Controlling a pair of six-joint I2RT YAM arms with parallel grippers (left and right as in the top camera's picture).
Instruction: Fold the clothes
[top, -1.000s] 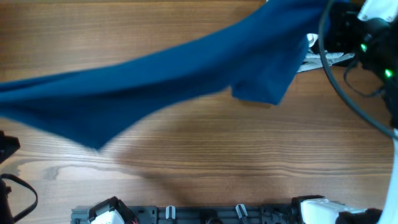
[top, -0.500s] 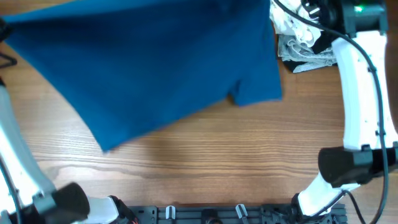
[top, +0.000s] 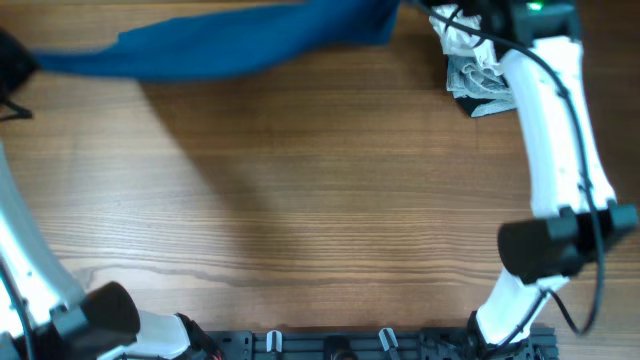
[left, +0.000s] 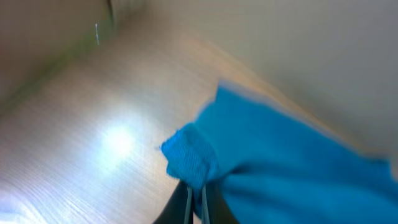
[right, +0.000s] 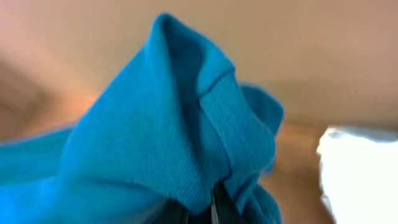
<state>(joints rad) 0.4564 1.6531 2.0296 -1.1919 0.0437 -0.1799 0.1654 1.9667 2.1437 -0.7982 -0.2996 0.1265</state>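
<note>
The deep-blue garment (top: 230, 45) hangs stretched in a band along the far edge of the table in the overhead view, held at both ends. My left gripper (left: 198, 202) is shut on one corner of the blue fabric (left: 280, 162) at the far left. My right gripper (right: 205, 208) is shut on a bunched fold of the same fabric (right: 168, 124) near the top right. In the overhead view the right gripper's fingers are out of the frame and the left gripper's are at the very left edge.
A heap of white, striped and dark garments (top: 472, 70) lies at the far right, beside the right arm (top: 555, 120). The wooden table (top: 320, 220) spreads below the cloth. The left arm (top: 25, 260) runs along the left edge.
The blue garment has been carried from high over the table's middle down toward the far edge. Both arms have swung down and toward the far edge with it.
</note>
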